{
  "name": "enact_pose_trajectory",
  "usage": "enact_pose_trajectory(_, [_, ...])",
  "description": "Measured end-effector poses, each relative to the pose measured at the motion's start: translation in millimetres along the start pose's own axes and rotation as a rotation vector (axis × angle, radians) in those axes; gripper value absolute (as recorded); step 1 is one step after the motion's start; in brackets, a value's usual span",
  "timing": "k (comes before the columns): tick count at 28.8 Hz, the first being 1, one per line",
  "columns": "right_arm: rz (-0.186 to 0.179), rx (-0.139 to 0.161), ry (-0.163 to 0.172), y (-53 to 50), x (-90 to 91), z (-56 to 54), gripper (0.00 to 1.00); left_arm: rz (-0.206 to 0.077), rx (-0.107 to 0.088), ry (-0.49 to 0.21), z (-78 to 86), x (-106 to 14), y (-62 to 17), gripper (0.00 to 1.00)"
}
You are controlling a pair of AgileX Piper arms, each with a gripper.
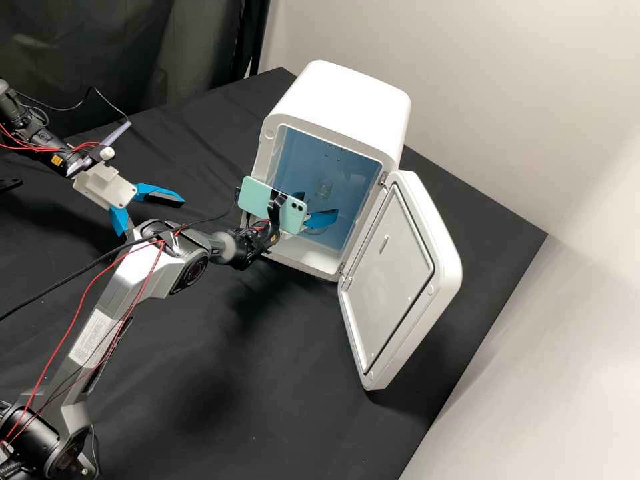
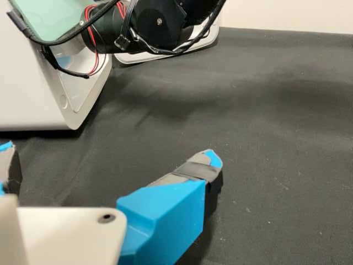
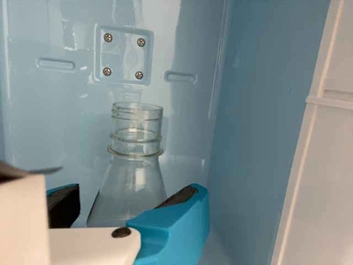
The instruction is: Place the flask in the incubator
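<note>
Standing flask (image 3: 132, 165) inside open incubator (image 1: 347, 100)

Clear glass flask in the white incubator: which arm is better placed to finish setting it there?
Right. The right gripper is inside the incubator at the flask; the left gripper hangs outside over the black bench.

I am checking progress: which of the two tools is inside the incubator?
The right tool, inside the open incubator, close to the flask. The left tool hangs outside, above the black bench.
</note>
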Motion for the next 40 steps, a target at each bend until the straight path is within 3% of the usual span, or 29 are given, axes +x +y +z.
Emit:
enact_pose_trajectory(8, [-0.006,-0.004,-0.009,-0.1,-1.0,5.4,1.00,-0.002,0.004,-0.011,3.1,0.4,-0.5,1.00])
enact_pose_trajectory(14, [-0.040,0.031,-0.023,-3.0,-10.3,14.6,1.00,-0.002,0.004,-0.011,3.1,0.4,-0.5,1.00])
enact_pose_trajectory(19, [-0.045,0.059,-0.013,5.5,-22.3,14.7,1.00,0.001,0.005,-0.011,3.3,-0.1,0.3,1.00])
enact_pose_trajectory(25, [-0.004,0.090,0.020,24.5,-37.2,11.4,1.00,0.019,0.008,-0.014,4.3,-2.8,4.3,1.00])
enact_pose_trajectory(28, [0.010,0.094,0.028,29.3,-41.6,11.4,1.00,0.020,0.008,-0.014,4.4,-2.9,4.5,1.00])
enact_pose_trajectory(34, [0.001,0.125,0.012,32.0,-51.9,14.8,1.00,0.020,0.008,-0.014,4.4,-2.9,4.5,1.00])
enact_pose_trajectory(40, [0.003,0.127,0.012,32.8,-64.9,15.9,1.00,0.031,0.010,-0.015,5.0,-4.6,7.0,1.00])
